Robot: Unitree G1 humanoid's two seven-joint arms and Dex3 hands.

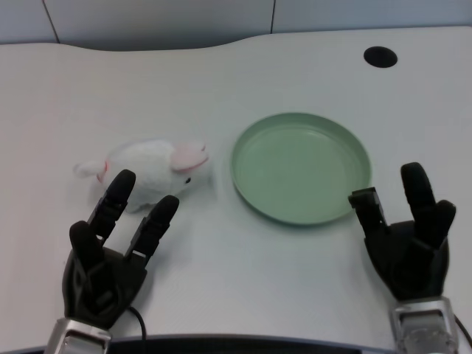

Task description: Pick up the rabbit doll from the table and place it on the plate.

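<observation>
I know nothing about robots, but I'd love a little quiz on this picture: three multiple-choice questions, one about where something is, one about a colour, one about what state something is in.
1. Where does the rabbit doll lie?
A. On the table, left of the plate
B. On the plate
C. Beside the black hole in the table

2. What colour is the plate?
A. Red
B. Pale green
C. Black

3. What is the left hand doing?
A. Holding the doll above the table
B. Pressing down on the plate
C. Holding nothing, fingers spread near the doll

Answers:
1. A: the doll rests on the white table, apart from the plate's left rim.
2. B: the whole dish is pale green.
3. C: the fingers are apart, their tips showing in front of the doll, and nothing is gripped.
</observation>
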